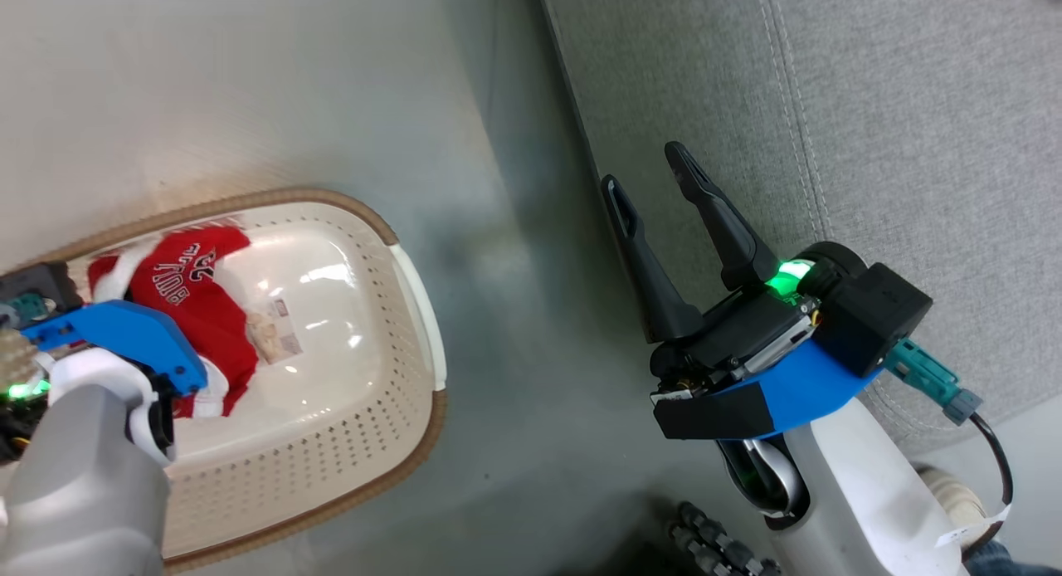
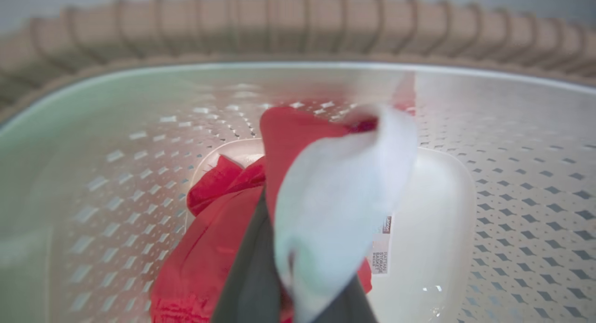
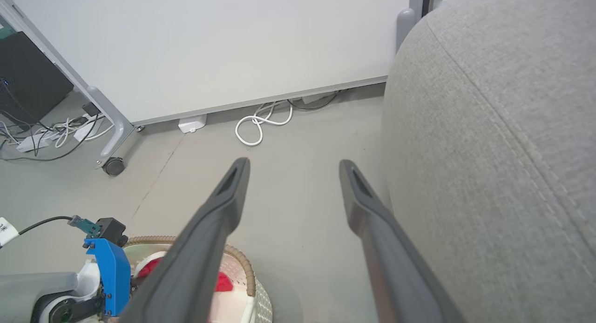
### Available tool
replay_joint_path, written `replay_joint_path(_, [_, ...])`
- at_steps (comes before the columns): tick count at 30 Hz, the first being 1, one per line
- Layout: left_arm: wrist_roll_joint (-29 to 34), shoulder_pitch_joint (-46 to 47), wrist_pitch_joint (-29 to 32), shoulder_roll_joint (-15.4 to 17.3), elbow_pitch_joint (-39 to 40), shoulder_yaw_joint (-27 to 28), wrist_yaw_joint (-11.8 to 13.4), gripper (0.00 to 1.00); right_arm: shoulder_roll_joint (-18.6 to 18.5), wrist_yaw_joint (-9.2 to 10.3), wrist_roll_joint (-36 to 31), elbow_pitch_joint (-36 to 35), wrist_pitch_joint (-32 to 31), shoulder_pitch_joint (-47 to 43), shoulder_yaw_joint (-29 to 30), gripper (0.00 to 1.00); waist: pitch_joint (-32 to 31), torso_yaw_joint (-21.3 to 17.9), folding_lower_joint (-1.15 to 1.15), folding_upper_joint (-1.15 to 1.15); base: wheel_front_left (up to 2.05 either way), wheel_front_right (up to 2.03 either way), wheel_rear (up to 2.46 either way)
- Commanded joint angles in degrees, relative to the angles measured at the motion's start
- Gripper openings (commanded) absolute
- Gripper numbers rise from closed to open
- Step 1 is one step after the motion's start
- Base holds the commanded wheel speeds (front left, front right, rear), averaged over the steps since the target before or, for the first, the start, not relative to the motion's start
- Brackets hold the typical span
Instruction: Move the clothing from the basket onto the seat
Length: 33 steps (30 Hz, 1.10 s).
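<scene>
L grip (image 2: 284,248) clamped on a fold of the red clothing (image 2: 223,239), low inside basket (image 1: 415,310), so I can lift w/o dragging basket | clothing all in basket, none on seat (image 1: 913,144) yet | R grip (image 1: 643,165) fingers apart, empty, parked by seat edge, prob. to stay out of the way

Red garment (image 1: 207,310) in the basket (image 1: 421,310): white lettering, upside down to the head camera, read "BULLS". The number beside it looked like 23 but was partly folded. Sticker (image 2: 381,254) on the basket floor: small print seemed to read "RATTAN STORAGE BASKET", blurred.
</scene>
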<state>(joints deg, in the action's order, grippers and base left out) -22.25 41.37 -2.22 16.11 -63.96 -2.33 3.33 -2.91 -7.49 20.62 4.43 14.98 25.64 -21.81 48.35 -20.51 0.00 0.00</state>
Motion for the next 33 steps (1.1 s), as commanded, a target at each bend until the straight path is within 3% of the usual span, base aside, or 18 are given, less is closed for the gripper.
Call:
replay_joint_path(1, [-0.4, 1.0, -0.7, -0.3, -0.8, -0.1, -0.6, 0.0, 0.0, -0.01, -0.5, 0.3, 0.3, 0.4, 0.2, 1.0, -1.1, 0.3, 0.0, 0.0, 0.0, 0.0, 0.0])
replay_joint_path(13, [-1.6, -3.4, -5.0, -8.0, -7.5, -2.5, -6.5, 0.0, 0.0, -0.01, -4.9, 4.9, 0.3, -3.7, 1.5, 1.0, -16.7, 8.0, 0.0, 0.0, 0.0, 0.0, 0.0])
replay_joint_path(19, [0.6, -6.2, -9.2, -10.4, -7.6, -6.9, -10.0, 0.0, 0.0, -0.01, -6.5, 7.4, 0.3, -7.1, 2.0, 1.0, -26.5, 13.0, 0.0, 0.0, 0.0, 0.0, 0.0])
replay_joint_path(26, [-0.4, -4.0, -11.4, -12.8, -2.0, -12.4, -10.9, 0.0, 0.0, -0.01, -8.3, 9.0, -0.8, -11.5, 3.5, 1.0, -35.2, 18.3, 0.0, 0.0, 0.0, 0.0, 0.0])
replay_joint_path(33, [-10.0, -4.3, -10.1, -13.2, 12.5, -22.5, -10.9, 0.0, 0.0, -0.01, -8.6, 7.5, -3.3, -14.3, 3.4, 1.0, -39.6, 21.2, 0.0, 0.0, 0.0, 0.0, 0.0])
